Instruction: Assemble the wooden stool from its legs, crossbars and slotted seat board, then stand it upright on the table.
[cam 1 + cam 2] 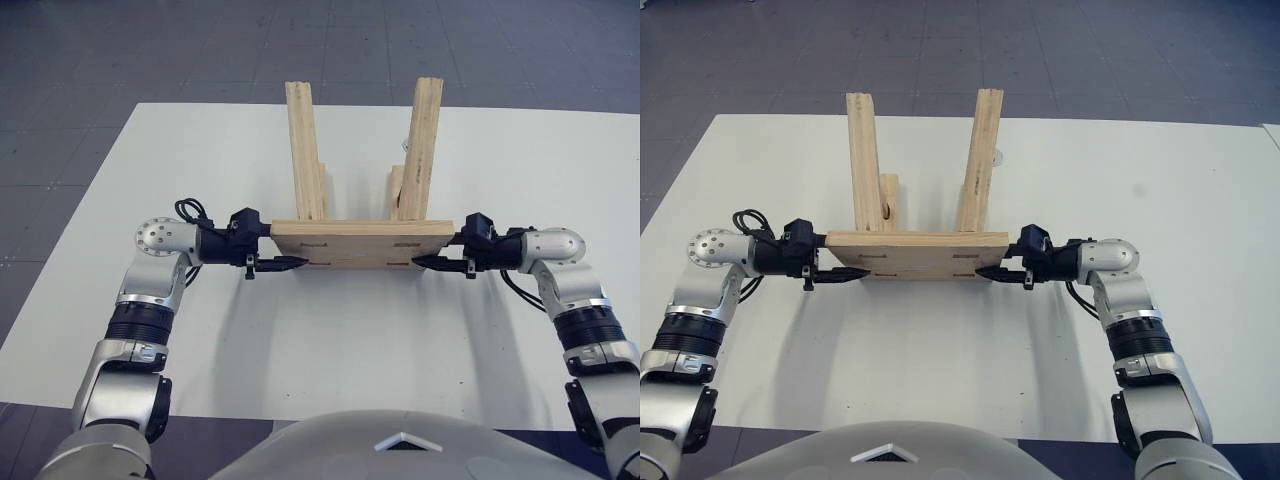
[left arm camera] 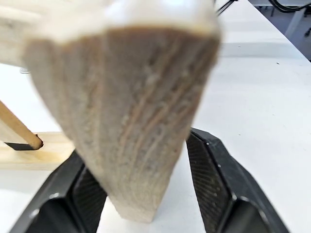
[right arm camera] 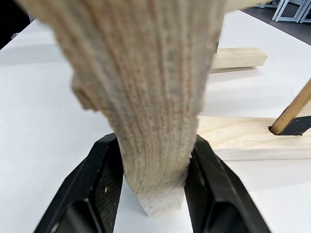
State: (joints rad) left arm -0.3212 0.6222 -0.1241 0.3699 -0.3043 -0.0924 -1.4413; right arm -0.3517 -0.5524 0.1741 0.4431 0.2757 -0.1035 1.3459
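Closest to the lens comes the rough end grain of the pale, rectangular wooden seat board (image 2: 131, 121), and it sits right between the black ribbed fingers (image 2: 209, 184) of the left claw (image 1: 290, 260). Narrow stance there, one finger on each face of the board, clamped onto its left end. Same story on the other side: the right claw (image 1: 425, 262) pinches the board's right end, with dark fingers (image 3: 97, 189) pressed in on both faces of the wood.

From the head camera, the light wooden stool (image 1: 360, 200) lies tipped on its side near the middle of the white surface (image 1: 330, 340). Its seat board stands on one long edge and faces the robot, small slots showing along its face. Two long square-cut wooden legs (image 1: 305, 150) run away from the board toward the far edge of the surface, one on the left and one on the right, leaning slightly apart. Lower down between them, a shorter bit of another leg (image 1: 397, 192) peeks out just behind the board.

Over in the right wrist view, a thin flat wooden crossbar (image 3: 296, 109) plugs into a dark slot in a leg lying flat on the surface.

Both arms reach in level from either side, claws pointing at each other across the board. Beyond the surface, grey tiled floor (image 1: 150, 50)
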